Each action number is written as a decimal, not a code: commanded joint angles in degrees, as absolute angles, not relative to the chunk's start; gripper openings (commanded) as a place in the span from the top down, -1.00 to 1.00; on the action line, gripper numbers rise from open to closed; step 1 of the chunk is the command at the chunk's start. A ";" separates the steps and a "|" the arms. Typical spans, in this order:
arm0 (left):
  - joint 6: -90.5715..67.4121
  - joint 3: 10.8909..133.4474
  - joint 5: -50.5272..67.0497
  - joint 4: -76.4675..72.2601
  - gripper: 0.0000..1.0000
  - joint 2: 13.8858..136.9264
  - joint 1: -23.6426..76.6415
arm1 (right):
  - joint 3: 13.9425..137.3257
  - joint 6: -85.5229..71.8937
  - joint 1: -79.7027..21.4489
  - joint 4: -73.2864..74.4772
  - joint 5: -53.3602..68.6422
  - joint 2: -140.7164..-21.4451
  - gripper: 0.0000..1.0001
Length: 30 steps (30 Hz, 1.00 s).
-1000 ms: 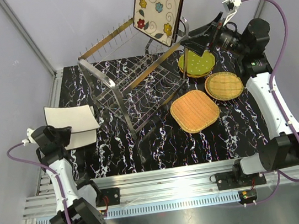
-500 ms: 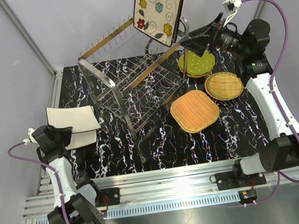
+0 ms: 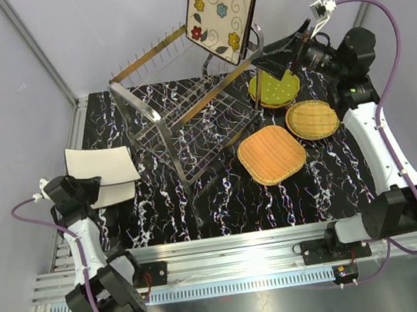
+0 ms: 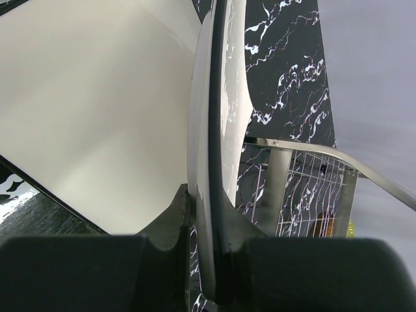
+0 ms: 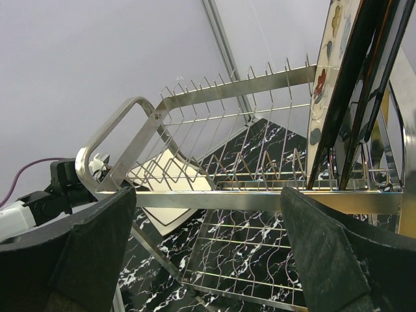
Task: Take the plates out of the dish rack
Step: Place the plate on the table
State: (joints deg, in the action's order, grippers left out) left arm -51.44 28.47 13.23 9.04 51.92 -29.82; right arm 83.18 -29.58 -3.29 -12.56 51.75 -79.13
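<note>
Top view: flower plate (image 3: 221,11) is seen upright in dish rack (image 3: 180,121), not the only one to be unloaded; wicker plates (image 3: 270,155) and green dotted plates (image 3: 273,89) are laid on table (image 3: 222,200).
Left wrist: left gripper (image 4: 203,214) is clamped on cream plate (image 4: 218,117) rim beside second cream plate (image 4: 97,110); not yet released.
Right wrist: right gripper (image 5: 201,247) is spread wide, empty, faced at flower plate.

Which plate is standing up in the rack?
The flower-patterned plate, upright in the dish rack, with at least one more behind it. The wicker plates, green dotted plate and cream plates are out of it.
</note>
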 commanded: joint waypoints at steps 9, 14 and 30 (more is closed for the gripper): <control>-50.28 28.30 17.23 2.19 0.87 54.75 -32.25 | 82.79 -29.27 -2.90 -14.41 52.56 -76.82 -0.99; -49.75 27.07 18.54 2.11 0.76 55.28 -33.48 | 82.71 -29.27 -2.90 -14.41 52.56 -76.82 -0.99; -47.11 23.29 22.67 -1.32 0.42 59.50 -36.04 | 82.88 -29.62 -2.90 -14.50 52.56 -76.82 -1.00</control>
State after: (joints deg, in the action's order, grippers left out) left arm -50.43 23.83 20.38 3.03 58.78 -35.97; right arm 82.43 -29.61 -3.29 -12.56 51.75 -78.78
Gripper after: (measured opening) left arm 0.288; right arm 0.994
